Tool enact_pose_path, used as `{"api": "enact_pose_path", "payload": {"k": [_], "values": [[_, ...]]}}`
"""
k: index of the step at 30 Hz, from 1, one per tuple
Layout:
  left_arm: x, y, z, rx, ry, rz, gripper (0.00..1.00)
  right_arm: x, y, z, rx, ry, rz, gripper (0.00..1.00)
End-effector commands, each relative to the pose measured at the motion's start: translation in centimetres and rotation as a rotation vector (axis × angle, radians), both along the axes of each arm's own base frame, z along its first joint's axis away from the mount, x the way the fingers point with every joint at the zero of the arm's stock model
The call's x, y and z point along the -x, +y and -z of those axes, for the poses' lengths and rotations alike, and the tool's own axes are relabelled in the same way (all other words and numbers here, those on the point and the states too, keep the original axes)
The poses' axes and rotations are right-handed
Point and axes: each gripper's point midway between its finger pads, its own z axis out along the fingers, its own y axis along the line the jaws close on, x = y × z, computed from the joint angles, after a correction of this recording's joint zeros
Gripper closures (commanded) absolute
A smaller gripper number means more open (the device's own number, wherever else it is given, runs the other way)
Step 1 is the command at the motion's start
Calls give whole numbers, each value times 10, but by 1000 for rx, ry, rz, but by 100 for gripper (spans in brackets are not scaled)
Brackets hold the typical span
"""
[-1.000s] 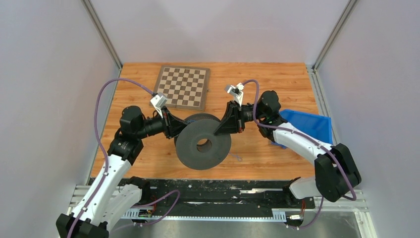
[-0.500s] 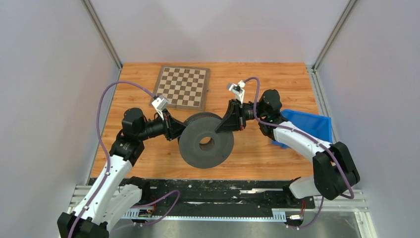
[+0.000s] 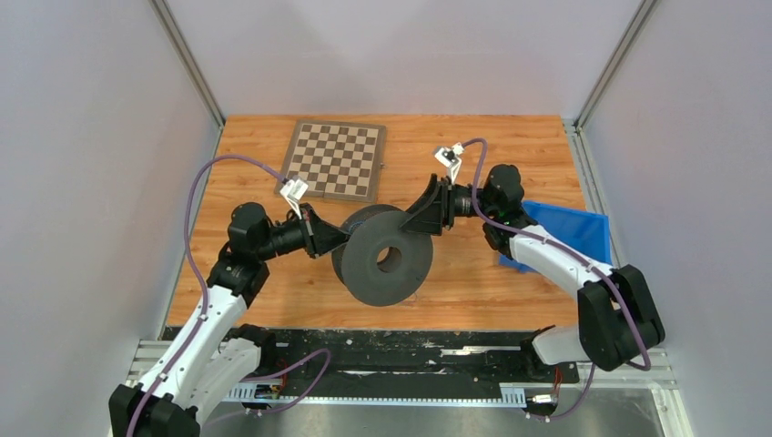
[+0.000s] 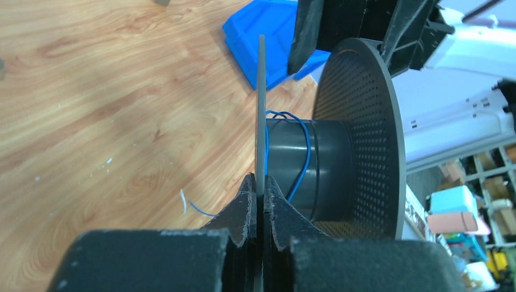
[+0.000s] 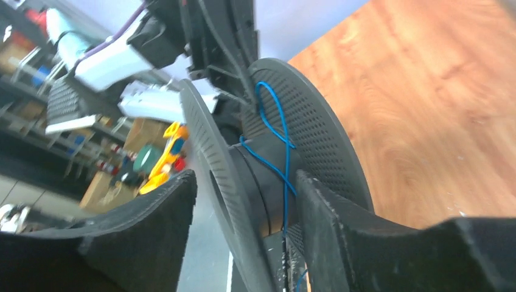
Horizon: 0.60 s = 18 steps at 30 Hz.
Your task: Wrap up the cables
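In the overhead view, the left gripper is reaching in from the centre left and closing on the left rim of a dark grey spool, which is being held upright above the middle of the wooden table. A chessboard is lying in the upper left.

In the left wrist view, the left gripper at the bottom centre is pinching the spool's thin near flange between nearly closed jaws. Just right of the flange, a thin blue cable is circling the hub in only a few loose turns. A short loose end is lying on the wood to the lower left, with most of the hub showing bare.

In the right wrist view, the right gripper is standing wide apart at the bottom of the frame, straddling the spool. Whether either finger is touching it cannot be told. The cable is crossing over itself on the hub at the centre.

Back in the overhead view, the right gripper is meeting the spool's upper right edge, and a blue bin is sitting at the right edge.

Judging from this, the wrapping is under way but at an early stage: a few slack turns are on, the loose end is yet to be taken up, and the loops look in need of tightening.
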Motion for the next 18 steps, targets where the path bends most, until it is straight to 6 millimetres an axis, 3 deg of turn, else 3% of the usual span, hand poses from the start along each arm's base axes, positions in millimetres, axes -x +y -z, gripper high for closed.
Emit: {"api": "enact_pose_path", "payload": {"k": [1, 6, 11, 14, 18], "values": [[-14, 3, -39, 71, 23, -104, 100, -35, -19, -1, 47, -114, 280, 32], [-23, 9, -49, 89, 77, -185, 100, -38, -39, -13, 110, -269, 415, 23], [-39, 25, -46, 68, 176, -350, 100, -31, -71, -35, 112, -514, 611, 29], [-49, 35, -41, 36, 205, -440, 100, -15, -84, -51, 91, -674, 681, 34], [-60, 42, -37, 17, 211, -503, 100, 34, -71, -55, 61, -969, 528, 38]]}}
